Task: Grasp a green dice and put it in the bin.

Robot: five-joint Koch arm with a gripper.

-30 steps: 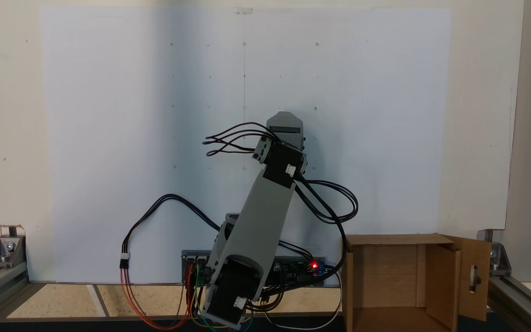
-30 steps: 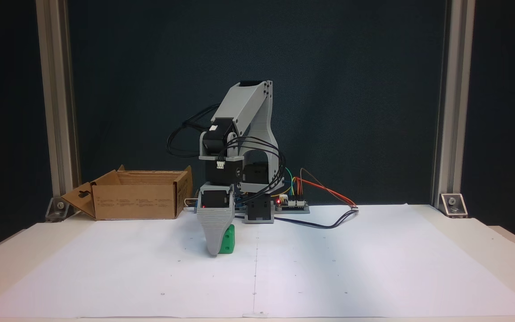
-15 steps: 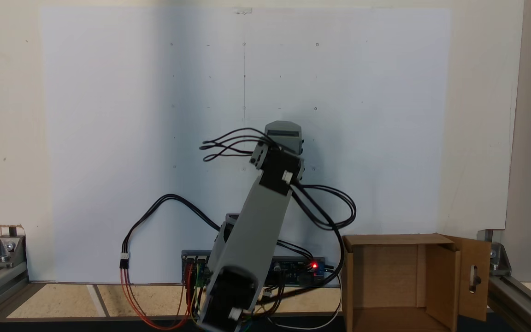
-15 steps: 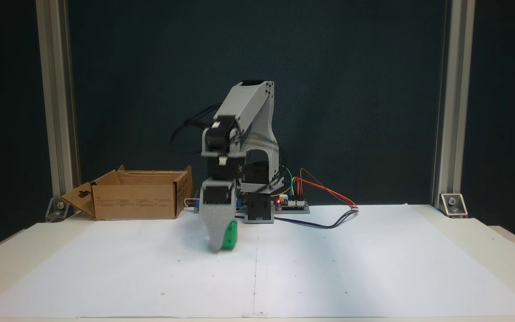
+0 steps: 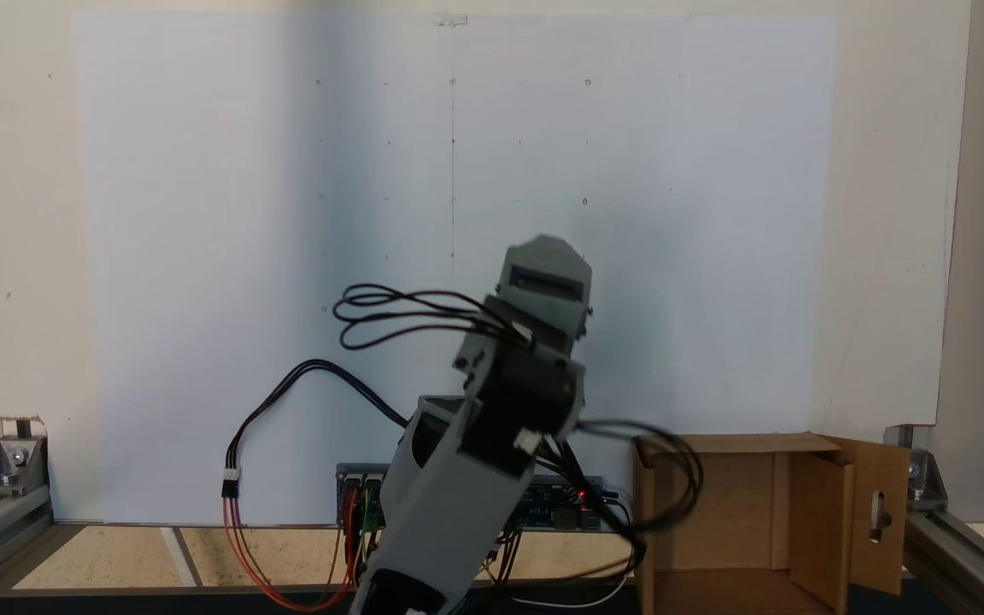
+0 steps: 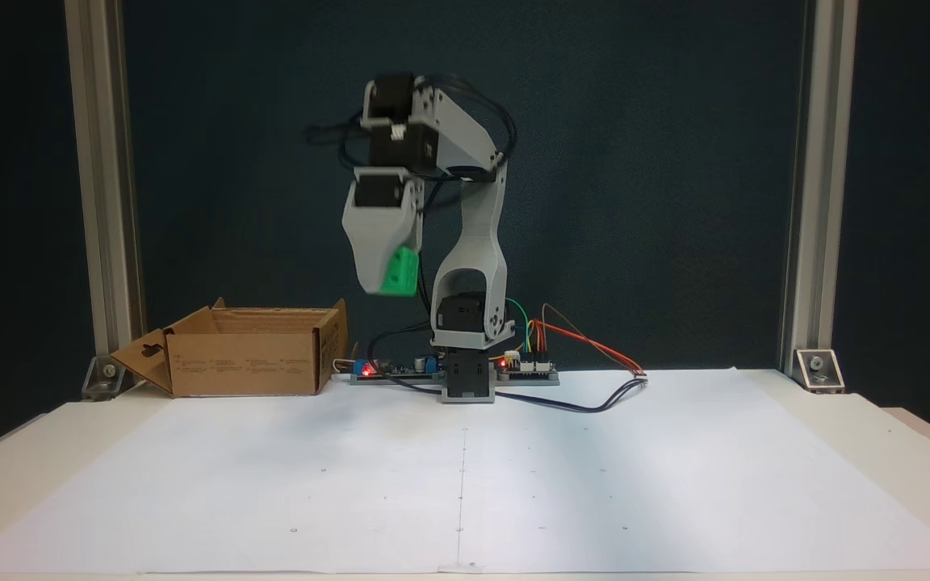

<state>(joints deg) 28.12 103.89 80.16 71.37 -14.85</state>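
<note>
- We see the green dice (image 6: 397, 272) raised high in the air, well above the white paper (image 6: 465, 476) that covers the table, in the fixed view that faces the arm from the front.
- In that view, the dice sits pressed against the right side of the grey gripper (image 6: 384, 282), near its lower tip, with the broad grey jaw covering its left part.
- The gripper is closed around the dice and carries it; only one jaw is plain to us, but the dice hangs there with nothing beneath it.
- In a fixed view looking down from above, the gripper housing (image 5: 543, 286) is blurred, and the dice is hidden beneath it.
- The bin (image 6: 243, 352) is a brown cardboard box standing at the left back of the table in the front-facing view, below and to the left of the dice, well apart from it.
- Its side flap with the slot-shaped cutout hangs open.
- From above, the bin (image 5: 718, 512) lies at the lower right, and the part of its floor we can see holds nothing.
- Compared with one second ago, the dice has left the paper, where it rested between the jaws, and the arm (image 6: 477, 242) has lifted it well above the height of the bin's rim.
- From above, the gripper has shifted down and slightly right, closer to the bin.
- The bin has not moved.
</note>
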